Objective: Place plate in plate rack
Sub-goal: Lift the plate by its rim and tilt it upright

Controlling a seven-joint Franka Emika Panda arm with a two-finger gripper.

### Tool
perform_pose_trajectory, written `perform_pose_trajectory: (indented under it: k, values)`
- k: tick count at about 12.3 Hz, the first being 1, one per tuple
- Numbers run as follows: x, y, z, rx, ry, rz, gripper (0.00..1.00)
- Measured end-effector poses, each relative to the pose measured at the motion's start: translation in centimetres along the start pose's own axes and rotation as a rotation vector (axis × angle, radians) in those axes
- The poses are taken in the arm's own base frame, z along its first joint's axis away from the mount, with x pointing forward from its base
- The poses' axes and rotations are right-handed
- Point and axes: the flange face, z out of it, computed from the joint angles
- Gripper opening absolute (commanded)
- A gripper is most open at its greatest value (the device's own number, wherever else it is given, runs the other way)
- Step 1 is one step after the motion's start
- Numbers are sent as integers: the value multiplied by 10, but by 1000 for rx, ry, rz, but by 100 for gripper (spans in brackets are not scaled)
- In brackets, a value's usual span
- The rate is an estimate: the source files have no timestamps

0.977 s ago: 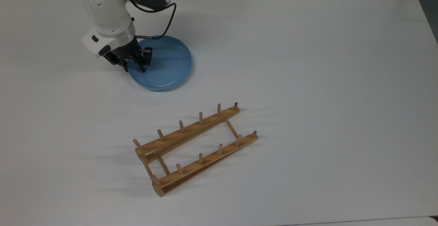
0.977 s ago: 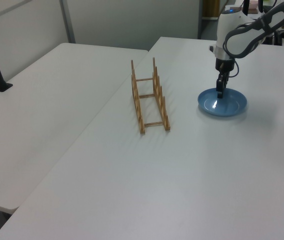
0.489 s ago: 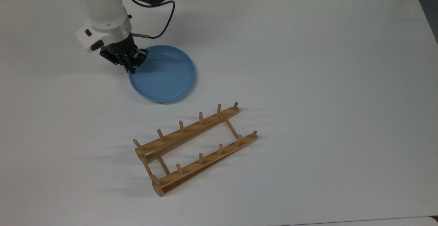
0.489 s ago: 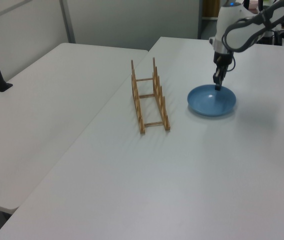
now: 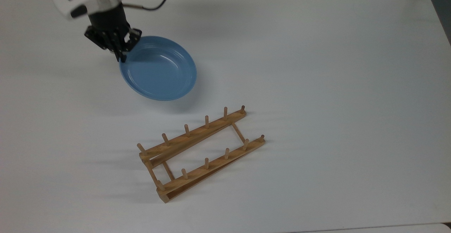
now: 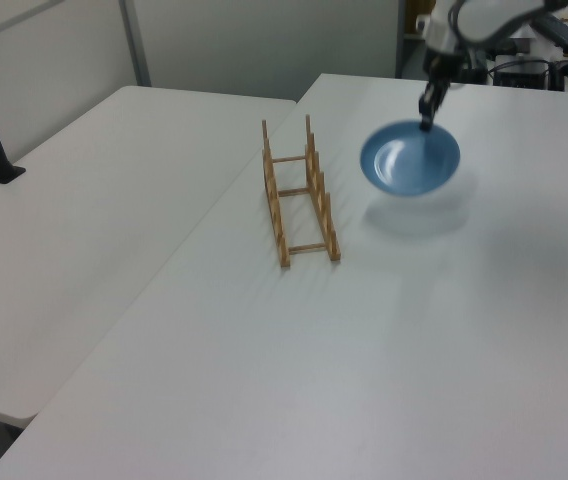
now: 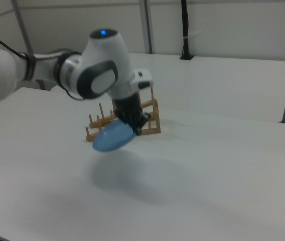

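Top view: gripper (image 5: 121,51) pinches the rim of the blue plate (image 5: 158,69), jaws closed on it, holding it tilted and clear of the table (image 5: 317,67), near the wooden rack (image 5: 201,152), probably so its edge can drop between pegs.

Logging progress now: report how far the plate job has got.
Done: the hand has gripped the round light-blue plate by its rim and lifted it, tilted, above the white table. In hand: carrying. Left: setting it between the pegs of the empty light-brown wooden rack.
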Motion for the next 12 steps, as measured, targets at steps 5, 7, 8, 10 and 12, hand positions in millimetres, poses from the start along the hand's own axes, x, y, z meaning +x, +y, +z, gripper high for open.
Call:
perform_pose_trajectory:
  k: [5, 7, 8, 10, 12]
  values:
    - [29, -31, -76, -3, 146, -55, 0]
    - [45, -72, -114, -21, 225, -140, 0]
    - [50, -95, -133, -69, 275, -199, 0]
    - [50, -133, -157, -185, 340, -254, 0]
    - [46, -170, -163, -329, 384, -268, 0]
